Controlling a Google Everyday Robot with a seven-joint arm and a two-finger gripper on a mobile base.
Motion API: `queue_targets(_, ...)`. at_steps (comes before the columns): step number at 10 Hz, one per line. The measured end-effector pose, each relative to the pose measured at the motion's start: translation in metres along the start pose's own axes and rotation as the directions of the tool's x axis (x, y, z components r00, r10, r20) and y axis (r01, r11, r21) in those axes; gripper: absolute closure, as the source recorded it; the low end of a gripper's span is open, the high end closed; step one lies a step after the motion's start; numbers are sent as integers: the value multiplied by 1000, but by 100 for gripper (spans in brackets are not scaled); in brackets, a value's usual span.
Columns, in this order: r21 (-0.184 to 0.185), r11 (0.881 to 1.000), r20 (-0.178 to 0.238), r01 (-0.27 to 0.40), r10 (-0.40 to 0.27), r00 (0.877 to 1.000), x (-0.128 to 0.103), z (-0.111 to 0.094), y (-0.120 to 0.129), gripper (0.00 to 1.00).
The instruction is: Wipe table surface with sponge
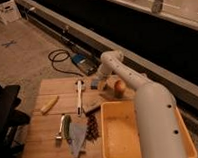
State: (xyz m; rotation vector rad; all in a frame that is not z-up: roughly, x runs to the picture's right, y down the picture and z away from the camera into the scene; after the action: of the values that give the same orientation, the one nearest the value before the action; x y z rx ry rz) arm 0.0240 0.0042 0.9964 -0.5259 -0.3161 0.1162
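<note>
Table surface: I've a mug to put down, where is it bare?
Bare: table surface near-left corner, left of the cloth; far-left corner beyond the yellow piece. Crowded: the gripper at the sponge, the yellow tub.

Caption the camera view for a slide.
The robot's gripper at the blue sponge near the table surface's far edge.

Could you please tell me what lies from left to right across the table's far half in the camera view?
Yellow banana-shaped item, white-handled tool, sponge with the gripper right above it at the far edge, round fruit.
</note>
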Motion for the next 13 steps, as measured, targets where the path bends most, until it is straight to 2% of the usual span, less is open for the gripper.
queue_targets(1,-5,1000,-2,-19,18,1000,7,3,2,21)
queue_targets(3,-5,999,-3,-40,40,999,14,4,3,34)
queue_targets(6,13,998,5,-60,60,998,21,0,3,64)
queue_targets(7,20,998,11,-63,62,998,20,-3,4,76)
queue_targets(9,33,997,26,-66,65,998,18,-15,9,93)
queue_targets(11,25,997,45,-78,77,996,17,-27,30,95)
queue_targets(13,1,996,42,-94,94,995,24,-31,52,95)
